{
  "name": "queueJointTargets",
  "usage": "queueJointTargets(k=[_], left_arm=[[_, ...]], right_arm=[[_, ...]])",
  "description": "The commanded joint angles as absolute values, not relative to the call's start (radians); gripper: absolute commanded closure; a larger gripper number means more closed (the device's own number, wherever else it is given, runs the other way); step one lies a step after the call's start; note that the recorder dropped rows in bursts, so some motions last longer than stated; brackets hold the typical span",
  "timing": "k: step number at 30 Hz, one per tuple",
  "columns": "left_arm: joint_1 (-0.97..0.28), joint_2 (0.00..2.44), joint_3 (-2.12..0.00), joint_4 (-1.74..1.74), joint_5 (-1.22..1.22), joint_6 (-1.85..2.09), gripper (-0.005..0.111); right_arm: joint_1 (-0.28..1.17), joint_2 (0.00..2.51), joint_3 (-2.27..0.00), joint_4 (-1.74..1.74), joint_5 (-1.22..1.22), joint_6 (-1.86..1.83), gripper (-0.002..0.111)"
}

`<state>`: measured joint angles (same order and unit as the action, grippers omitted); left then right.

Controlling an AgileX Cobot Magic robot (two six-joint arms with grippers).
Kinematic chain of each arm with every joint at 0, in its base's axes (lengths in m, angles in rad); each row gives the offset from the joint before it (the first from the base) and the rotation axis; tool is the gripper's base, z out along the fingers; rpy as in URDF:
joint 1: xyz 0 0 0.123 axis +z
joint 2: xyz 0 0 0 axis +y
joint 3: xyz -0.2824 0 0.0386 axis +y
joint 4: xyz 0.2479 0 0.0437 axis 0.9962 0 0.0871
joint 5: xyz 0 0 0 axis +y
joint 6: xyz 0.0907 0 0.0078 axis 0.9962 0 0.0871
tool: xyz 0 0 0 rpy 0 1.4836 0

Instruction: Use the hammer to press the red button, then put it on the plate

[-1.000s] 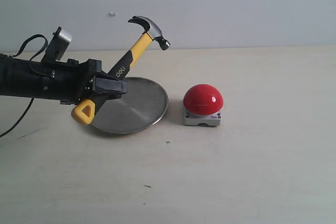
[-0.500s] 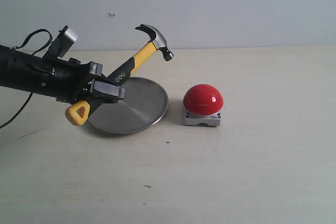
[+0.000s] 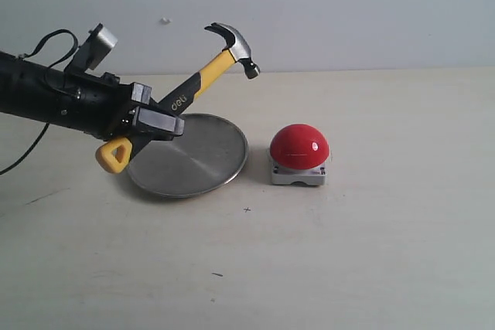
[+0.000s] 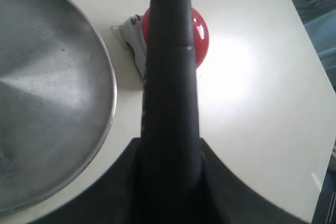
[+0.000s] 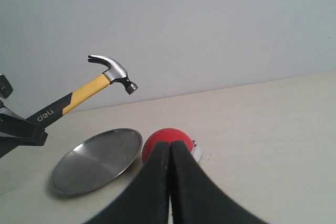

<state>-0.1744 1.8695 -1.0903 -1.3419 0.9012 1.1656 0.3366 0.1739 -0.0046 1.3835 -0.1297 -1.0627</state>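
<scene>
Your left gripper (image 3: 157, 124) held the hammer (image 3: 203, 76) up in the air. Its 2 fingers were squeezed on the black part of the handle, close to the yellow looped end (image 3: 114, 155). The hammer was tilted. The looped end hung low on the left, and the dark steel head (image 3: 235, 45) pointed up and to the right, with the wall (image 3: 348, 5) behind it. In the exterior view the head was high over the far right part of the plate (image 3: 203, 166). It touched nothing. The red button (image 3: 299, 146) sat on the table (image 3: 371, 237), just beside the plate on its right, with a small gap between them. The hammer head was well apart from the red button, up and to its left. The plate lay flat with nothing in it. In your left wrist view the black handle (image 4: 170, 77) ran over the red button (image 4: 201, 35) and hid the middle of it, and the plate (image 4: 47, 93) lay to 1 side. Your right gripper (image 5: 169, 148) held nothing. Its 2 fingers were pressed tight together, with no gap. Past them, your right wrist view showed the red button (image 5: 160, 144), the plate (image 5: 97, 161) and the raised hammer (image 5: 86, 94).
</scene>
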Motion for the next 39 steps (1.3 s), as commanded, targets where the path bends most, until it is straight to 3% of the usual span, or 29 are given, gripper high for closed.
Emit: queueJointTargets(k=[1,15,39], left_arm=[[-0.175,1.847,-1.097,-1.392,0.938,1.196,0.107],[-0.168,1.86,-1.099,-1.372,0.944,1.204,0.107],[-0.218,1.824,-1.275,-0.712,0.732,0.551,0.107]], right_arm=[[0.337,0.169,0.0,1.377,-0.131,-1.072,0.108],[0.337,0.169,0.0,1.377,-0.131,-1.072,0.108],[0.337,0.169,0.0,1.377,-0.131,-1.072,0.108]])
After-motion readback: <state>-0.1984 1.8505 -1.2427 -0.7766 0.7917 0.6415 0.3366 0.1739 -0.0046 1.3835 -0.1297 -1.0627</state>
